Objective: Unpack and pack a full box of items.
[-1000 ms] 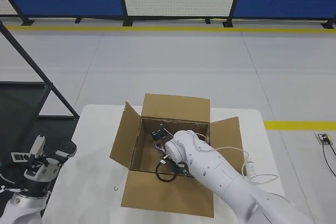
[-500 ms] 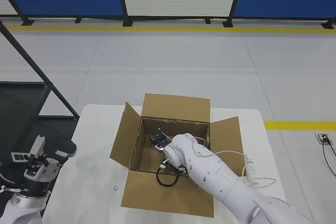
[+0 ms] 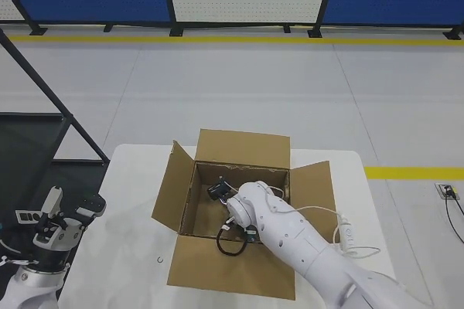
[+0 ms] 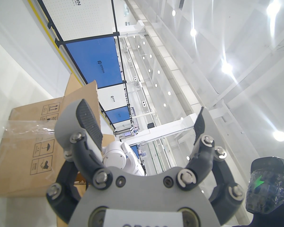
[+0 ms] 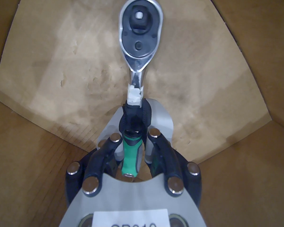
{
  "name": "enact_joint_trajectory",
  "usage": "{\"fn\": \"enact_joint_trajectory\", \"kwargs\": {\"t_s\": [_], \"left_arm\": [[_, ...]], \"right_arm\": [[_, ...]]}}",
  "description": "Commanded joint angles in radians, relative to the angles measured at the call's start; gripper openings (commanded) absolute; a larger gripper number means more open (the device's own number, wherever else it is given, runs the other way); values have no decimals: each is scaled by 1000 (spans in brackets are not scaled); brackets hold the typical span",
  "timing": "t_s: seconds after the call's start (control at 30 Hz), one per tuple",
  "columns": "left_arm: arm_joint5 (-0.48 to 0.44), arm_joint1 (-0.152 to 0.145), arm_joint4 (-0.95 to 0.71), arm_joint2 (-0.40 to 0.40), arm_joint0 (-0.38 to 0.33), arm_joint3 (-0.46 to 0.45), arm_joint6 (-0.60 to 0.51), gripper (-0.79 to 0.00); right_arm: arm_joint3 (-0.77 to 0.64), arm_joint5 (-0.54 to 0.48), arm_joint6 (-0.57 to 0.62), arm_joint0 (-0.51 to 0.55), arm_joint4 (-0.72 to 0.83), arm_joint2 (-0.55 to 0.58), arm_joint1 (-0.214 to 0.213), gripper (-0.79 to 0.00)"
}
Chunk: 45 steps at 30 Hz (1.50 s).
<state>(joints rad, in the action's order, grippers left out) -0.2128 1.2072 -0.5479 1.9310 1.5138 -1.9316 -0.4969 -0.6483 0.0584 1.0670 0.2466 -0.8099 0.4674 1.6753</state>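
**Desk:** What did your right gripper (image 5: 135,115) have hold of inside the box (image 3: 243,145)?

**Floor:** One ratchet wrench (image 5: 140,31). Your gripper's two fingers (image 5: 146,113) were drawn in tight on the black neck of the wrench's green-and-grey handle. The chrome head jutted out past the fingertips over the bare cardboard floor. I could not tell whether the head touched that floor.

**Desk:** And your left gripper (image 4: 144,116)?

**Floor:** It was spread wide with nothing between its two ribbed pads (image 4: 88,121). It sat off the left edge of the white table (image 3: 131,232), well apart from the box, and was tilted up past the box's printed side.

**Desk:** Give me the count.

**Floor:** There was one box, standing near the middle of the table with all four flaps (image 3: 173,185) folded outward. You had one wrench, gripped down inside the box. Of your two grippers, one was clamped and one was empty.
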Motion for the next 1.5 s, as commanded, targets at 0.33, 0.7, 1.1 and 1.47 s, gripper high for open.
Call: {"fn": "enact_joint_trajectory", "kwargs": {"t_s": [0.33, 0.7, 1.1, 1.47], "left_arm": [[0, 0, 0, 0, 0, 0, 0, 0], [0, 0, 0, 0, 0, 0, 0, 0], [0, 0, 0, 0, 0, 0, 0, 0], [0, 0, 0, 0, 0, 0, 0, 0]], "right_arm": [[-16, -73, -26, 10, 11, 89, -32, -785], [-515, -120, -41, 272, -155, 326, -205, -785], [-1185, -160, -249, 762, -357, 641, -327, -785], [-1214, -128, -392, 830, -333, 686, -330, -785]]}}
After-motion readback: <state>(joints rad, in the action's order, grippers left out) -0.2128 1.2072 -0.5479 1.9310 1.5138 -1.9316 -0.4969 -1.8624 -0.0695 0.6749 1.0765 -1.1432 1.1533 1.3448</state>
